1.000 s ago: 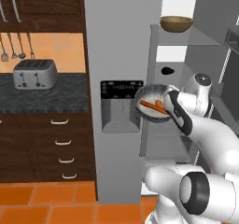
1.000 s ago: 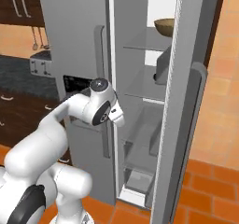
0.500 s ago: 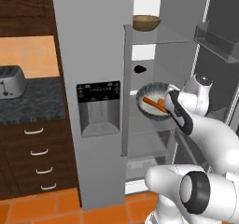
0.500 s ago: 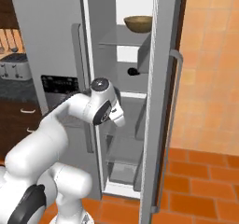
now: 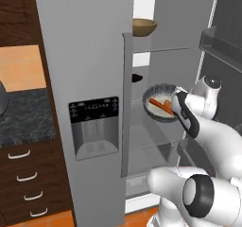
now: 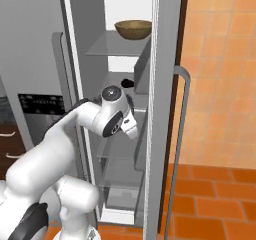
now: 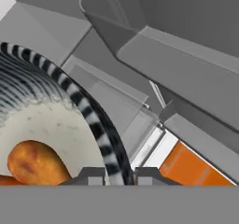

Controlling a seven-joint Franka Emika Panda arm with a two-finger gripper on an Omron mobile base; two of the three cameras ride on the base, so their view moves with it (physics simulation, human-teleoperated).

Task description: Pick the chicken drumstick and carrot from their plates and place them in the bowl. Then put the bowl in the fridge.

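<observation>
My gripper (image 5: 176, 109) is shut on the rim of the dark-grey bowl (image 5: 159, 103) and holds it up in front of the open fridge (image 5: 90, 56), about level with its middle glass shelf. The orange carrot (image 5: 161, 106) lies across the bowl's pale inside. In the hand view the striped bowl rim (image 7: 88, 115) runs between my fingertips (image 7: 95, 175), and the golden-brown chicken drumstick (image 7: 35, 164) rests inside beside a sliver of the carrot (image 7: 6, 180). In the right base view my arm is in front of the open fridge (image 6: 165, 59). The plates are out of view.
A tan wooden bowl (image 5: 143, 27) sits on the top fridge shelf (image 6: 133, 29), and a small dark object (image 5: 136, 78) lies on the shelf below. The dispenser door (image 5: 93, 126) stands to the left, the open right door (image 5: 222, 46) close beside my arm. Dark drawers (image 5: 23, 178) sit at far left.
The whole scene has slid left as the base moved toward the fridge; the toaster has almost left view. The bowl stays in my grip, now before the open shelves.
</observation>
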